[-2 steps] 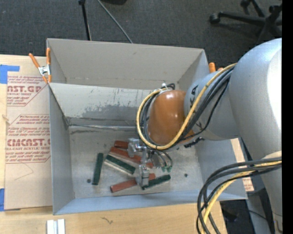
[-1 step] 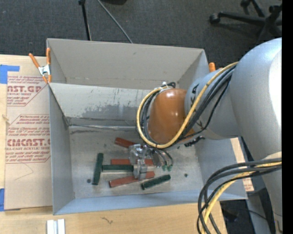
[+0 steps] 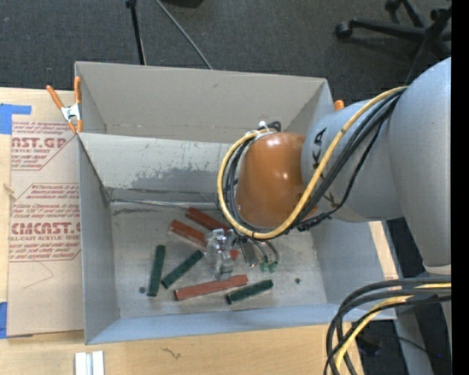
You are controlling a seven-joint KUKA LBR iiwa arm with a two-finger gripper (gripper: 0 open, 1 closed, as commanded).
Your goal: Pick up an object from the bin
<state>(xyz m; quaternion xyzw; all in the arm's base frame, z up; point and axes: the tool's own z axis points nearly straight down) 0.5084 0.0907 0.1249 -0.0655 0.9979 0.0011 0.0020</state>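
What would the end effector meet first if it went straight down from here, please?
Below the end effector, probably the grey metal bin's bare floor, beside the long red-brown flat bar; depth is unclear, so it may clip that bar.

Dark grey carpeted floor point(image 3: 242, 36) spans 10 to 2 o'clock. A black wheeled chair base point(image 3: 381, 22) stands at 1 o'clock, and the pale wooden bench point(image 3: 220, 355) lies at 6 o'clock.

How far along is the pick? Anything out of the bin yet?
Reach done: gripper sits low in the bin, between the short red bars and the long red bar. In hand: nothing I can confirm held. Left: grasp and lift.
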